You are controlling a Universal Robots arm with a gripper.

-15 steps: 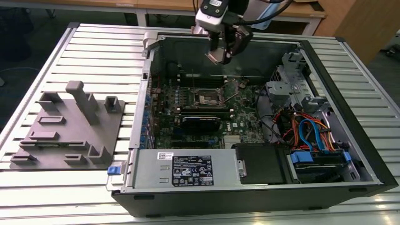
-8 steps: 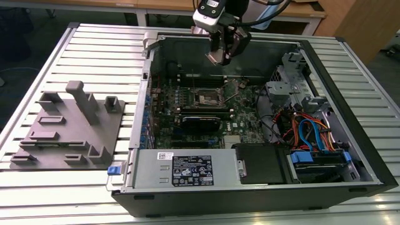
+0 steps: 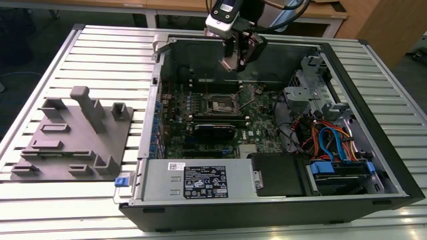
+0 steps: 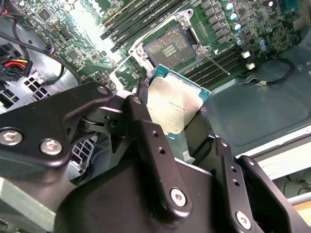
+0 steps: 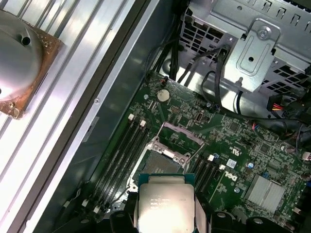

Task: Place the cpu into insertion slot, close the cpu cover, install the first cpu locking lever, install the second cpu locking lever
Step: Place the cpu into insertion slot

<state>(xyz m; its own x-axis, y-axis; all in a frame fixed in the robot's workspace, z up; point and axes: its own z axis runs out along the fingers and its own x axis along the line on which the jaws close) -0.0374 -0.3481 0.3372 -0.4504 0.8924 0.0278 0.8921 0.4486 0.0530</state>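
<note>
My gripper [image 3: 237, 61] hangs over the back of the open computer case, shut on the cpu [image 4: 175, 106], a flat square chip with a silver-grey top. Black fingers [image 4: 142, 121] press on two opposite edges of the cpu [image 5: 165, 205]. Below it on the green motherboard [image 3: 200, 131] lies the insertion slot [image 3: 222, 104], a dark square socket [image 4: 167, 47] with a silvery rim and nothing in it [image 5: 162, 167]. The cpu cover [image 5: 181, 134] stands swung open at the socket's right side in the exterior view. A thin locking lever [image 4: 219, 61] sticks out beside the socket. The cpu is well above the socket and apart from it.
Long black memory slots [image 4: 146, 14] flank the socket. A metal drive cage [image 3: 308, 87] and bundled cables [image 3: 330, 140] fill the exterior view's right side of the case; a power supply [image 3: 193, 181] sits at the front. A grey fixture plate [image 3: 73, 137] lies on the slatted table [image 3: 100, 55].
</note>
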